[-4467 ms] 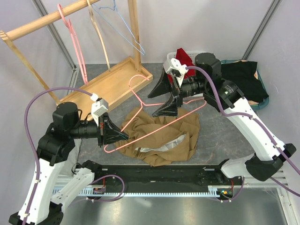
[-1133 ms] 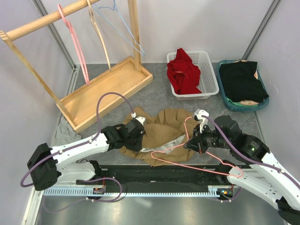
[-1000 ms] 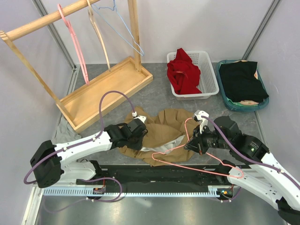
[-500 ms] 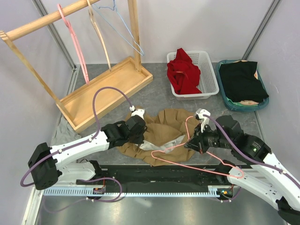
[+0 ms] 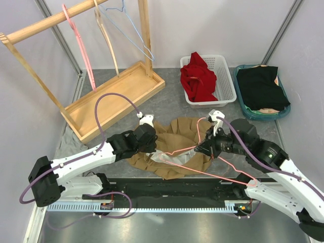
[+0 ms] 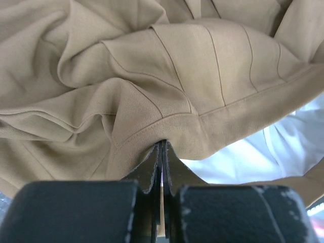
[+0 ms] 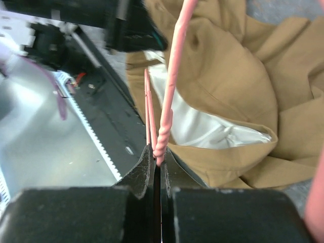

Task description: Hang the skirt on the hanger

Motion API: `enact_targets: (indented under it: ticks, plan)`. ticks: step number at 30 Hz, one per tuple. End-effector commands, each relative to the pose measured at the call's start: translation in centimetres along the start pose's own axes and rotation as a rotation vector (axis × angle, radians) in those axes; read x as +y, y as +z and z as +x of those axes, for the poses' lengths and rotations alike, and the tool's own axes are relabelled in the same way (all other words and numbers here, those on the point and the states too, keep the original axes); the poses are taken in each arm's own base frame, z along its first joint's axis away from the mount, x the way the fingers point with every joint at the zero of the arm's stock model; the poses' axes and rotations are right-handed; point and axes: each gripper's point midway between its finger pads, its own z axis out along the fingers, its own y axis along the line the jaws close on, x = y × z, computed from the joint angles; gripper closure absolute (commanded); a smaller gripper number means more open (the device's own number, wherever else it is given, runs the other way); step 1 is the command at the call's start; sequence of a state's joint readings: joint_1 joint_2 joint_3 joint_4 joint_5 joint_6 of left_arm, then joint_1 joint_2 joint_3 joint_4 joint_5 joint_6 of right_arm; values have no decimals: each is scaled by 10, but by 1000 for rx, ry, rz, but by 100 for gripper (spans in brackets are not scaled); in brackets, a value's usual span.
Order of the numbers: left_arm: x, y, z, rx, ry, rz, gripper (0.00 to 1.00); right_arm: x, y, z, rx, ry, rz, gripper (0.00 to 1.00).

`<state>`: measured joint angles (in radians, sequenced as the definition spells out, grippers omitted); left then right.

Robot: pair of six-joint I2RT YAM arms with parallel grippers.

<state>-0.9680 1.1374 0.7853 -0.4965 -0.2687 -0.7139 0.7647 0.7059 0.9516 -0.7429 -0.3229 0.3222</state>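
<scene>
The tan skirt (image 5: 177, 134) lies crumpled on the grey table between my arms, its white lining (image 6: 253, 157) showing. My left gripper (image 5: 153, 147) is shut on a fold of the skirt's edge (image 6: 163, 144) on its left side. My right gripper (image 5: 201, 148) is shut on the twisted neck of the pink wire hanger (image 7: 161, 144). The hanger (image 5: 198, 129) hangs tilted above the right half of the skirt (image 7: 228, 91), hook toward the back, its far shoulder down near the right arm's base.
A wooden rack (image 5: 50, 23) with pink, wooden and blue hangers stands back left on a wooden tray (image 5: 119, 93). A white basket (image 5: 223, 83) with a red garment and a teal bin (image 5: 283, 109) with black cloth sit back right. A black rail (image 5: 172, 190) runs along the near edge.
My left gripper has shut on the skirt's edge. My right arm has lowered the hanger over the skirt.
</scene>
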Motion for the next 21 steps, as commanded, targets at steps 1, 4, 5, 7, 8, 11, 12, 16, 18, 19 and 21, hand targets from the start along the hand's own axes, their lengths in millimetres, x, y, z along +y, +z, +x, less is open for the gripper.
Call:
enact_targets:
  ticks: [1, 4, 5, 7, 8, 11, 12, 16, 18, 19, 21]
  plan:
    - [-1, 1, -19, -98, -77, -16, 98, -23, 20, 11, 32, 16, 84, 100]
    - [2, 7, -17, -102, -91, -31, 98, -31, 24, 26, 63, 50, 110, 100]
    - [4, 11, -13, -93, -91, -45, 98, -33, 24, 29, 65, 68, 117, 100]
    - [7, 17, -10, -91, -96, -66, 98, -41, 26, 38, 75, 83, 149, 100]
    - [8, 21, -8, -86, -98, -79, 98, -44, 26, 39, 74, 92, 164, 100]
    - [11, 31, -5, -85, -103, -105, 98, -58, 30, 48, 86, 131, 237, 100]
    - [12, 33, -5, -87, -105, -112, 98, -61, 32, 50, 92, 151, 256, 100]
    - [13, 39, -6, -97, -111, -125, 98, -68, 38, 43, 58, 162, 289, 100]
    - [12, 41, -7, -98, -108, -126, 98, -61, 39, 34, 28, 157, 254, 100]
    - [11, 41, -7, -98, -108, -122, 98, -56, 40, 26, 0, 145, 224, 100]
    - [8, 40, -8, -95, -102, -109, 98, -44, 39, 17, -30, 133, 162, 100]
